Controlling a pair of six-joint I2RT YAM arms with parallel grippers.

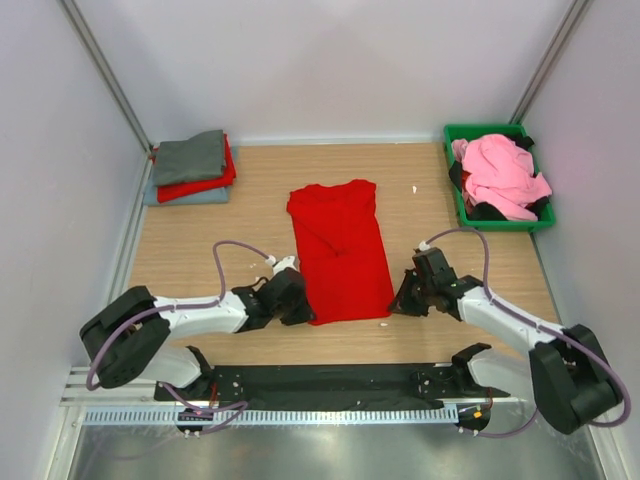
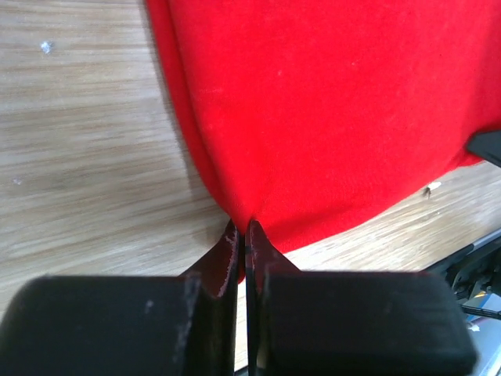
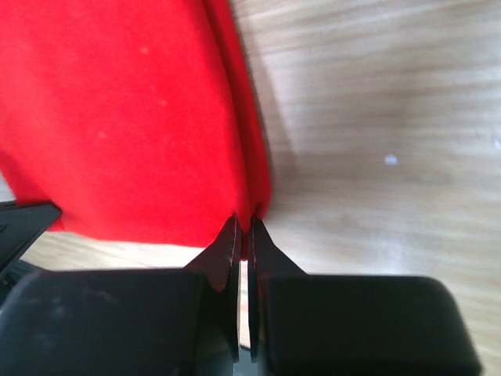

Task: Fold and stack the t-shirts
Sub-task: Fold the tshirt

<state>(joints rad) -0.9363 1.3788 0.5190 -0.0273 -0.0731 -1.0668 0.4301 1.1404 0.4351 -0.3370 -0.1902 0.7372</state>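
Red shirt lies flat; left gripper pinches its 7 o'clock corner, right gripper pinches its 5 o'clock corner.

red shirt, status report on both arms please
Both shut: left fingers on red shirt near-left corner, right fingers on near-right corner. Shirt flat, in a long strip. Folded stack and green bin lie well apart.

Light wooden table, grain running left to right, enclosed by pale walls. A slanted metal post stands at the far left corner and another post at the far right. Green plastic bin at the table's far right. Small white speck left of the bin; a second speck nearer. Black base plate and white slotted strip along the near edge
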